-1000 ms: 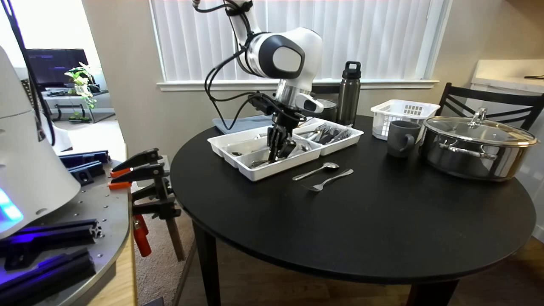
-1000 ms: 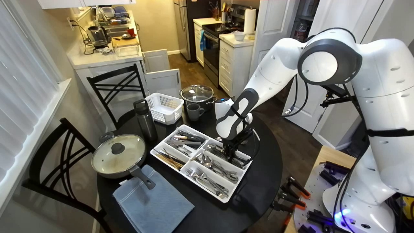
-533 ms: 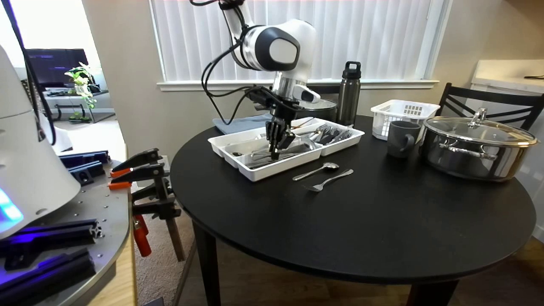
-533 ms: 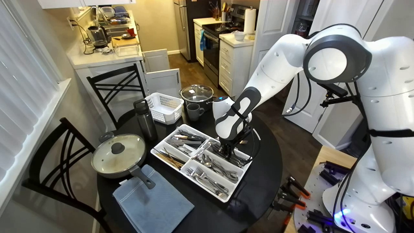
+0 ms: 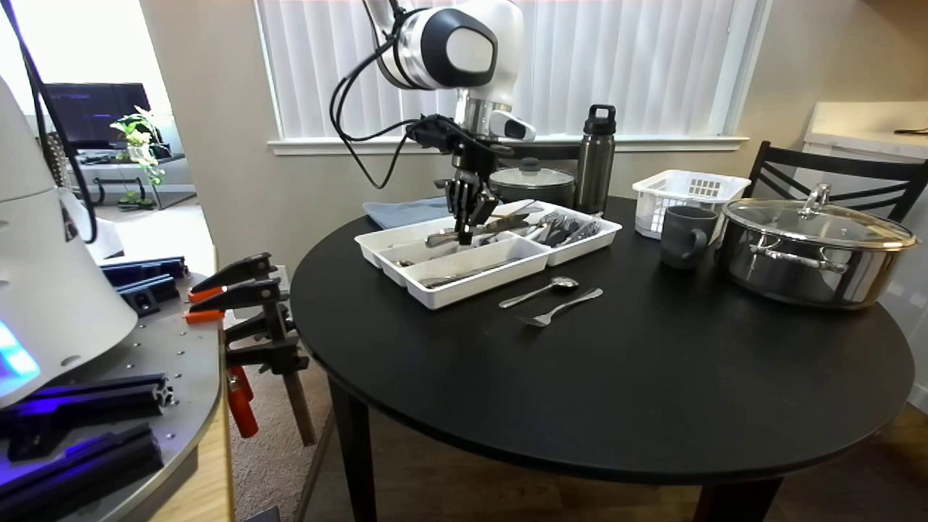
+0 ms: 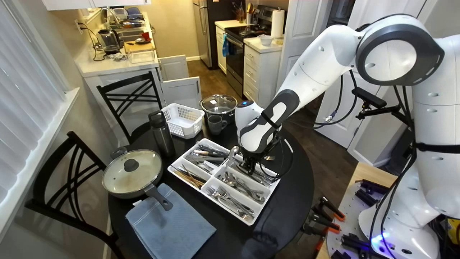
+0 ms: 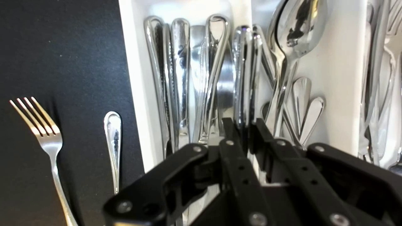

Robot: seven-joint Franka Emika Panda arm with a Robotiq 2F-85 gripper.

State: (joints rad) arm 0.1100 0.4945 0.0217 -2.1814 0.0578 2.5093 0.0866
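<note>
- Below the gripper (image 7: 245, 124) run the walls of the white tray (image 5: 489, 281); past its outer edge the black table (image 5: 689, 362) stretches out to a round rim
- The gripper is closed on cutlery (image 7: 242, 72) (two handles side by side, it seems), held over the tray
- Pale blinds (image 5: 616, 65) hang behind the table, and a wooden floor (image 5: 580, 500) shows beneath
- A spoon (image 5: 540, 291) and a fork (image 7: 51, 144) lie just beside the tray
- Farther off stand a mug (image 5: 681, 239), a pot (image 5: 812, 268) and a basket (image 6: 181, 130)
- A tall bottle (image 5: 596, 163) stands in the way near one tray corner, and the handle of a lidded pan (image 6: 118, 176) lies across a blue cloth (image 6: 176, 230)
</note>
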